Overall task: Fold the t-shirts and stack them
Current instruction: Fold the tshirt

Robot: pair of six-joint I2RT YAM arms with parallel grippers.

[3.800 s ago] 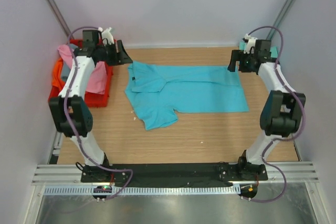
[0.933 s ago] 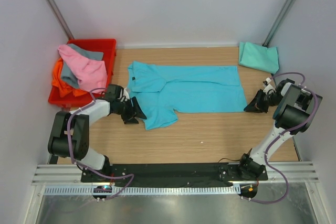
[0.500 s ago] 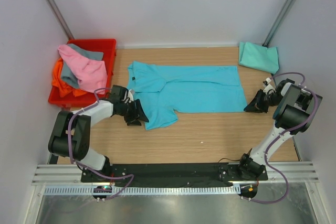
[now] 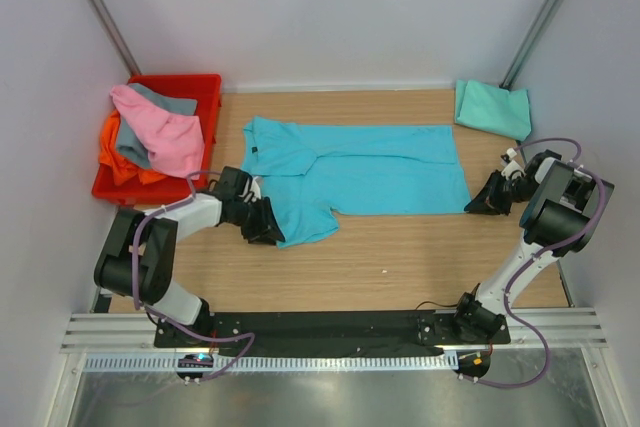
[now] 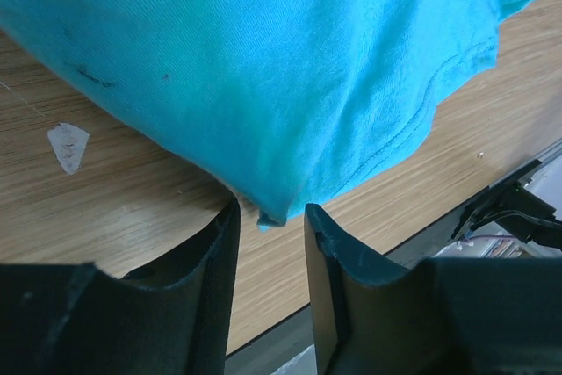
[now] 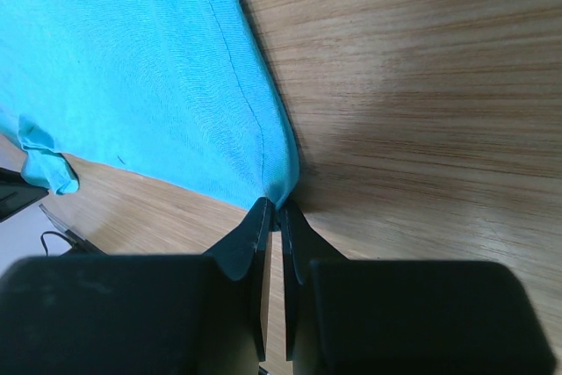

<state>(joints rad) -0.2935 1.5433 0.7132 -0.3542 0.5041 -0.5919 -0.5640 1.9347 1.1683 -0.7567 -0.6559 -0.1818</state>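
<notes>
— Step in hand?
— Folding the turquoise t-shirt (image 4: 360, 172), most likely. Lying across the middle of the bench (image 4: 400, 257), far side already folded over, collar towards the left edge, hem towards the right edge.
— And the left jaws?
— Part-open, down astride the corner of the near sleeve (image 5: 263, 129). No pinch yet.
— And the right jaws?
— All but shut, nipping the near hem corner (image 6: 279, 183) by the right edge.
— Next move?
— Probably: shut the left jaws on that sleeve corner, then raise both ends together and carry the near side over towards the far edge. Evenly, without dragging.
— Stack?
— One mint t-shirt (image 4: 492, 107) folded at the far right corner. Several other t-shirts (image 4: 160, 137) heaped in the red crate (image 4: 180, 79), far left corner.
</notes>
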